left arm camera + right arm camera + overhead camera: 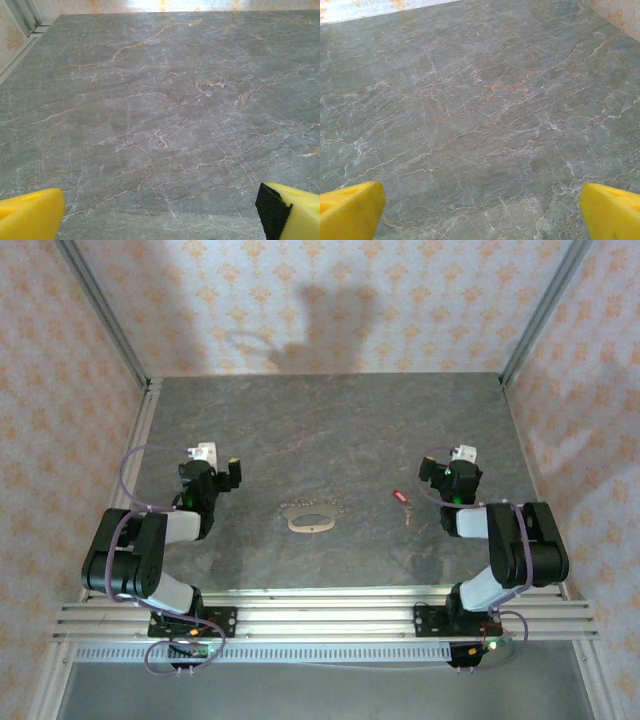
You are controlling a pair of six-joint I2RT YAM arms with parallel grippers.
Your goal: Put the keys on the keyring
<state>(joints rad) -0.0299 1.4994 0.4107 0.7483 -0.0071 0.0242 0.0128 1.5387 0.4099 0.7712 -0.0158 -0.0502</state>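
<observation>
Layout: key (pixel 403 500) flat on counter (pixel 330 430), just left of right gripper (pixel 447 462), long axis roughly near-far, red head at far end. Right arm nearer. Keyring (pixel 312 520) mid-counter, apart from key. Left gripper (pixel 218 462) and right gripper both wide open, empty.

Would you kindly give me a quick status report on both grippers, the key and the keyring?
Both open, empty: left gripper, right gripper, over bare table. Red-headed key flat on table, right of keyring, apart, untouched. Nothing in the way.
</observation>
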